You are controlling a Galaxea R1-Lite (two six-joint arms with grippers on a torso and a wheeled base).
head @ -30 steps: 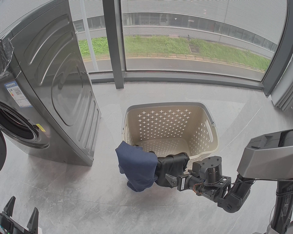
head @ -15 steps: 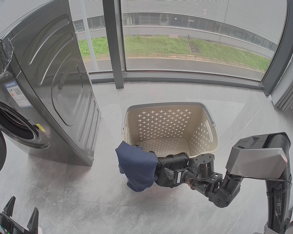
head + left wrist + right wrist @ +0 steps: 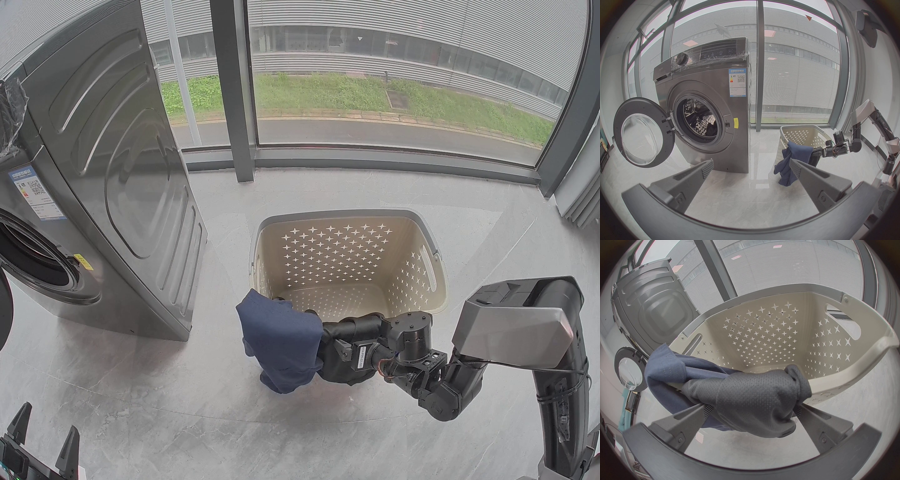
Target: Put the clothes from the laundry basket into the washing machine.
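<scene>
A beige laundry basket [image 3: 340, 214] stands on the floor. Over its near rim hang a dark blue garment [image 3: 281, 340] and a black mesh garment [image 3: 331, 370]. My right gripper [image 3: 339, 357] is open, and its fingers straddle the black garment [image 3: 753, 396] at the basket's near edge [image 3: 856, 365]. The blue garment [image 3: 665, 368] hangs just beside it. The washing machine [image 3: 94, 187] is to the left, its round door [image 3: 640, 131] swung open and the drum [image 3: 700, 118] showing. My left gripper [image 3: 40, 440] is low at the near left, open and holding nothing.
Tall windows and a dark pillar [image 3: 232, 87] stand behind the basket. Bare grey floor [image 3: 187, 406] lies between the basket and the machine. The open door [image 3: 640, 131] juts out on the machine's far side from the basket [image 3: 803, 126].
My right arm has moved left toward the basket's near rim, bringing its open fingers around the black garment. The clothes, basket and left gripper have stayed put.
</scene>
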